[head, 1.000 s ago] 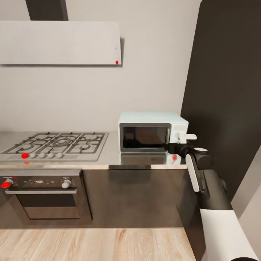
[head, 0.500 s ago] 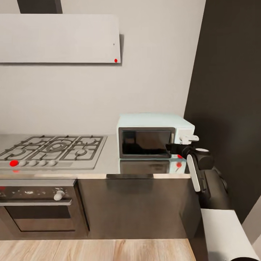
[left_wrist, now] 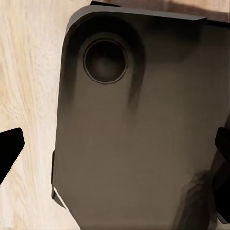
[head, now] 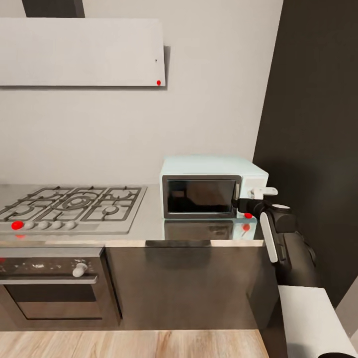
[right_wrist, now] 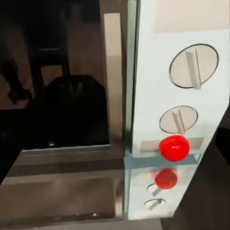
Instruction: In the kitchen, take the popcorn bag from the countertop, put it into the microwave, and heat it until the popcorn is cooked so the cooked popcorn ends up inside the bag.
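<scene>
Microwave (head: 211,174): smooth pale mint casing, satin finish; dark glossy glass door (right_wrist: 57,76) giving reflections; matt cream knobs (right_wrist: 193,66); glossy red button (right_wrist: 174,147).
Countertop (head: 149,226): polished grey metal, mirror-like, reflecting the microwave front.
Hob (head: 69,206): brushed steel plate, dull grey grates.
Hood (head: 82,52): flat matt white panel.
Cabinet fronts (head: 184,278): dark, semi-gloss, smooth.
Oven (head: 49,283): dark glass, steel handle.
Floor (head: 139,344): light wood, visible grain.
Wall (head: 209,89): plain matt white.
Robot base (left_wrist: 139,124): dark, smooth, softly sheened plastic or metal.
</scene>
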Controlling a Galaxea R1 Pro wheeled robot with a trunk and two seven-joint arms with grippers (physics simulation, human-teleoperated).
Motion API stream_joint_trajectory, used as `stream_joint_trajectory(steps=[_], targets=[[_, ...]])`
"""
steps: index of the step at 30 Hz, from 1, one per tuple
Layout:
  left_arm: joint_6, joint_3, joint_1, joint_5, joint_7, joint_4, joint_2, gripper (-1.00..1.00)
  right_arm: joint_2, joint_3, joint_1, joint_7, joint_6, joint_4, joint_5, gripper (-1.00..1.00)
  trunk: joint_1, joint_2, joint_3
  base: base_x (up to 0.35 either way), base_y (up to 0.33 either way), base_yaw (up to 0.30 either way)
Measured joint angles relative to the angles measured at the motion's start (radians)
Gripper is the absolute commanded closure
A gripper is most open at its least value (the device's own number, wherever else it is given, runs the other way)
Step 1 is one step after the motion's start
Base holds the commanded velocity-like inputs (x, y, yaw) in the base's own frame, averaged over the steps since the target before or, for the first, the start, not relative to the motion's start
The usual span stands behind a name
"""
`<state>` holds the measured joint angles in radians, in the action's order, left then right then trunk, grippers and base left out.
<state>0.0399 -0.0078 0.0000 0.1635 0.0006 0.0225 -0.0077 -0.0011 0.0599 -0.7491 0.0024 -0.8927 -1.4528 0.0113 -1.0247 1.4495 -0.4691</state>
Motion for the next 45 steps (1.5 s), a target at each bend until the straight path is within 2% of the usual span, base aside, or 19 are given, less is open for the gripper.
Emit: stream_joint_trajectory(steps=[9,45], targets=[[-0.001,-0.001,0.0,-0.003,-0.001,0.0,0.0,-1.0,0.0,0.0,0.0,0.0,0.001,0.001,-0.003,-1.0,0.0,0.0,0.0,0.244,0.0,0.0],[0.001,0.0,0.0,0.002,-0.001,0.0,0.001,-1.0,0.0,0.0,0.0,0.002,0.004,0.003,-0.006,-1.0,0.0,0.0,0.0,0.034,-0.01,0.0]])
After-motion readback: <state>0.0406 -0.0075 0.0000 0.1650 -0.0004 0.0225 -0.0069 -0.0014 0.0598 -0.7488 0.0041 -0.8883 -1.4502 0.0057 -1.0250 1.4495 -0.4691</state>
